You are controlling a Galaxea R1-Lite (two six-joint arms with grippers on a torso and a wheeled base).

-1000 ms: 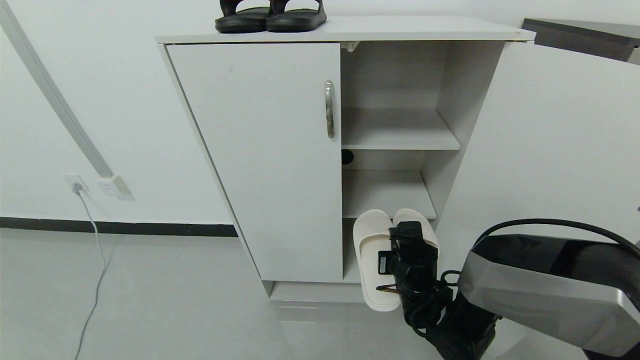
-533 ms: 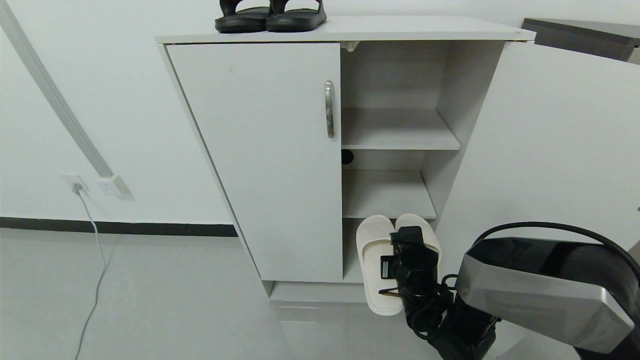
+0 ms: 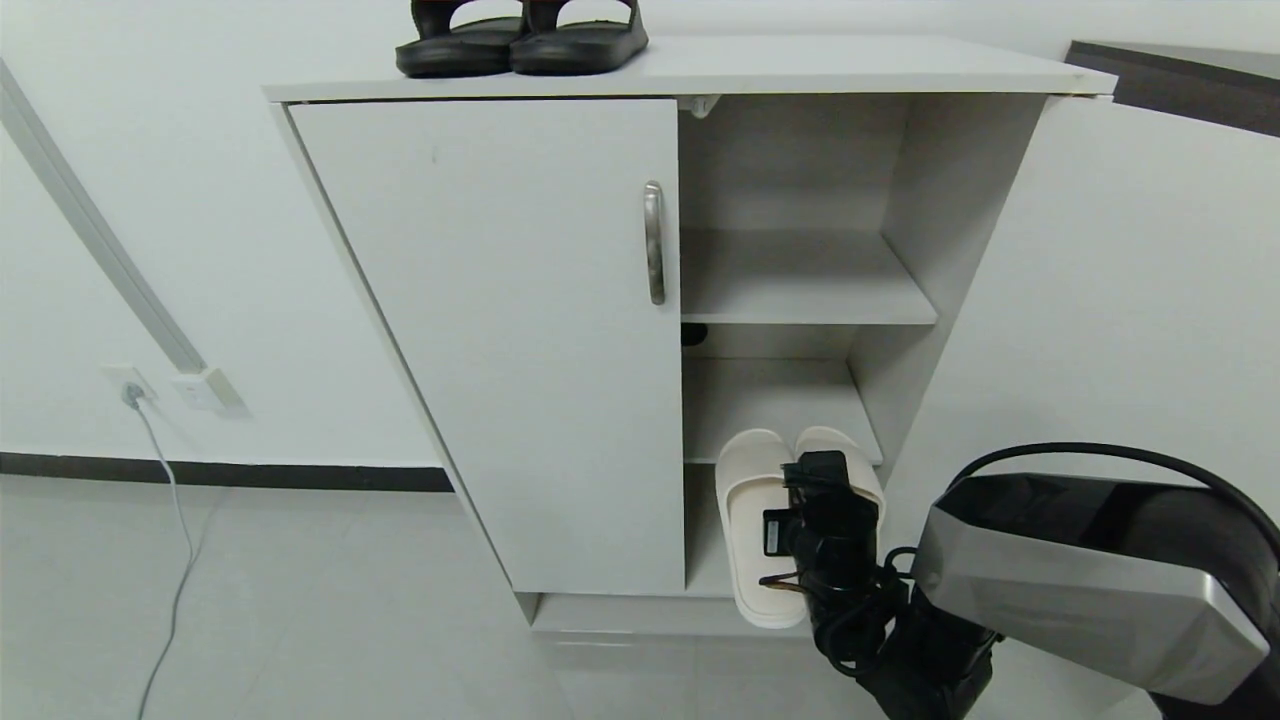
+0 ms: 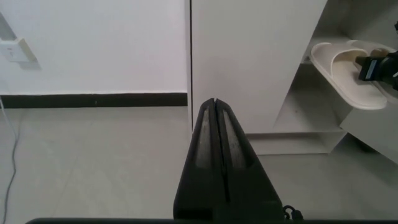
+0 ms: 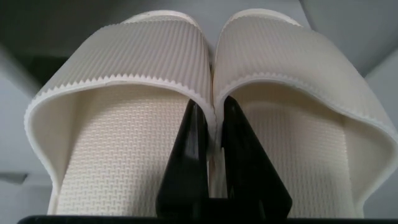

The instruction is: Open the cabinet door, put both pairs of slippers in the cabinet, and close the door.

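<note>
clamping the white slippers (image 3: 752, 515) by their touching inner edges, right gripper (image 5: 212, 118) pinched tight on both, pair at mouth of cabinet's (image 3: 480, 330) bottom compartment, right door (image 3: 1120, 300) open, black slippers (image 3: 520, 48) on top, left gripper (image 4: 214, 104) closed, empty

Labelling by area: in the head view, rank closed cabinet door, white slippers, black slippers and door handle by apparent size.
1. closed cabinet door
2. white slippers, nearer the camera
3. black slippers, cut off at the top, so unsure against the white
4. door handle
</note>
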